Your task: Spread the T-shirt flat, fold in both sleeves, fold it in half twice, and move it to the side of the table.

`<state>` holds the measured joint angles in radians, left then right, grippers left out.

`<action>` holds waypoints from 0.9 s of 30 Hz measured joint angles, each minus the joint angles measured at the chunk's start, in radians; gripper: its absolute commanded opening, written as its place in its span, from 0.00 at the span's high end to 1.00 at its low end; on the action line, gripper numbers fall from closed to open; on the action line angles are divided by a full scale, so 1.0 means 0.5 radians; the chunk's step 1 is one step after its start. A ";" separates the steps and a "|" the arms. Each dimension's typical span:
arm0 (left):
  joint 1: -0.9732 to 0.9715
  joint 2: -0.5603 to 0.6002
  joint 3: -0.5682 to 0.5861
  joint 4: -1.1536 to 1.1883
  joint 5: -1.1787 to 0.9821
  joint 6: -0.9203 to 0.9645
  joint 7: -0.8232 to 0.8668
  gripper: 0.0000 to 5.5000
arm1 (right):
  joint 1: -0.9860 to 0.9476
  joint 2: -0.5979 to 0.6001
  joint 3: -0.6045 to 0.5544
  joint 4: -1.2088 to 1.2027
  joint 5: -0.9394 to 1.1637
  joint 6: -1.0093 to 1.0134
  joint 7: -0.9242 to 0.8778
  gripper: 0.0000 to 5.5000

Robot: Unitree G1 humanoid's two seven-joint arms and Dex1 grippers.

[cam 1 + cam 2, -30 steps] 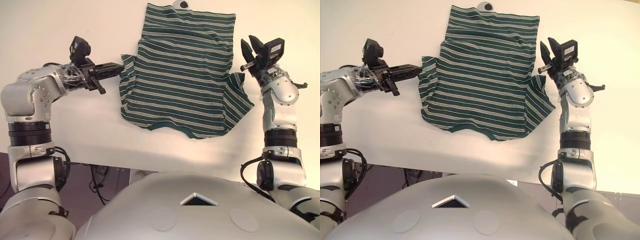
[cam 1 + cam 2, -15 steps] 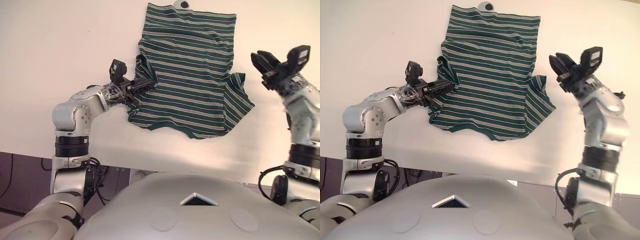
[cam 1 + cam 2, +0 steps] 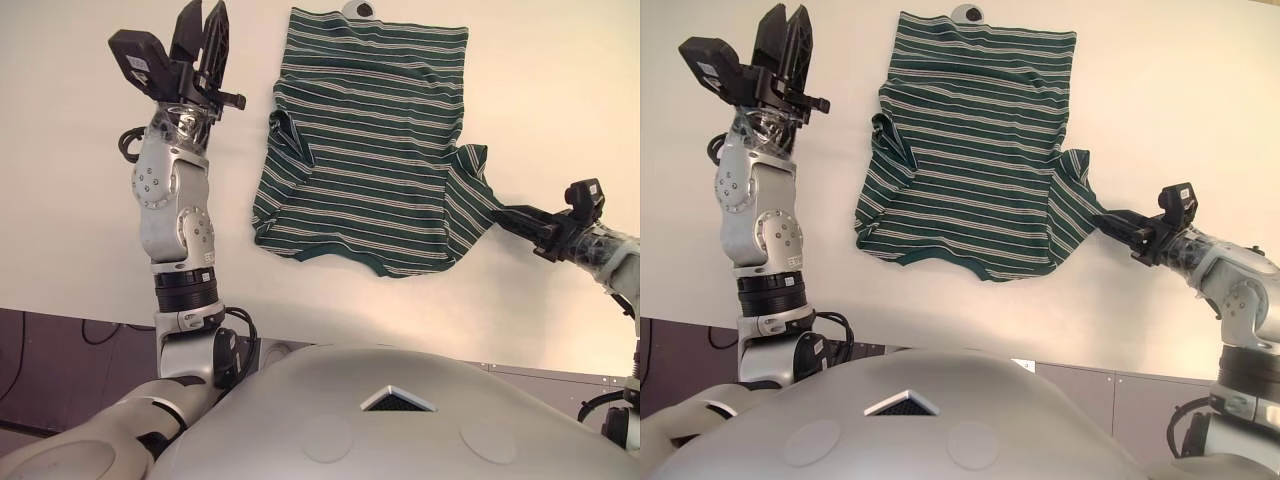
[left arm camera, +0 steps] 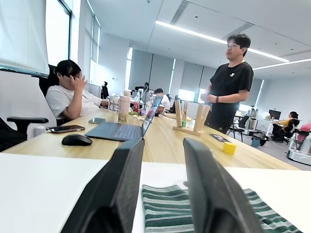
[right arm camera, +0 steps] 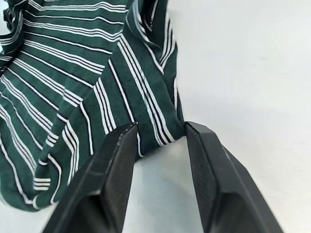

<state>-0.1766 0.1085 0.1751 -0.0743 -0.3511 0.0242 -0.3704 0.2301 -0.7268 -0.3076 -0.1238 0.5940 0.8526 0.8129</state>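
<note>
From the left eye view, the green striped T-shirt lay spread on the white table, its left sleeve tucked in over the body and its right sleeve jutting out toward the table's right side. The left gripper hung raised over the table's left part, well apart from the cloth, fingers spread and holding nothing. The right gripper lay low at the tip of the right sleeve. The left wrist view showed that arm's two fingers parted, with a strip of the shirt's edge on the table beyond them. In the right wrist view, the fingers stood apart on either side of the sleeve's hem, cloth filling the gap but the jaws not yet pinched together. The right sleeve fold appeared to be the step in hand. A shallow bite on that bunched hem could let the sleeve slip free mid-fold. With nothing pinning the body, a pull across could also drag the whole shirt and disturb the left sleeve's fold.
</note>
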 measured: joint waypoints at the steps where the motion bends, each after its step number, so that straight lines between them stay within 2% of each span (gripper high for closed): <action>1: 0.000 0.000 -0.003 0.010 0.002 -0.016 0.001 0.74 | 0.004 -0.002 0.008 -0.003 -0.009 -0.010 0.013 0.73; 10: 0.017 0.000 -0.037 0.055 0.004 -0.030 0.007 0.74 | 0.008 0.000 0.078 0.005 -0.112 -0.156 0.025 1.00; 13: 0.037 0.002 -0.058 0.063 0.009 -0.030 0.003 0.74 | 0.000 0.003 0.079 -0.027 -0.097 -0.115 0.030 1.00; 20: 0.033 0.008 -0.068 0.102 0.003 -0.015 0.000 0.74 | -0.154 -0.061 0.109 -0.545 0.193 0.195 0.043 1.00; 22: 0.030 0.008 -0.067 0.119 0.001 -0.011 0.001 0.74 | -0.231 -0.051 0.194 -0.578 0.206 0.211 -0.005 1.00; 25: 0.007 0.010 -0.083 0.158 0.007 -0.015 0.001 0.74 | -0.393 0.113 0.477 -0.548 0.088 0.203 -0.194 1.00; 27: -0.017 0.024 -0.084 0.220 0.013 -0.023 -0.010 0.74 | -0.426 0.127 0.573 -0.544 0.045 0.202 -0.258 0.94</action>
<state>-0.1848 0.1204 0.1333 0.0354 -0.3447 0.0128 -0.3755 0.0170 -0.6632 -0.0211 -0.3959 0.6162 0.9535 0.6838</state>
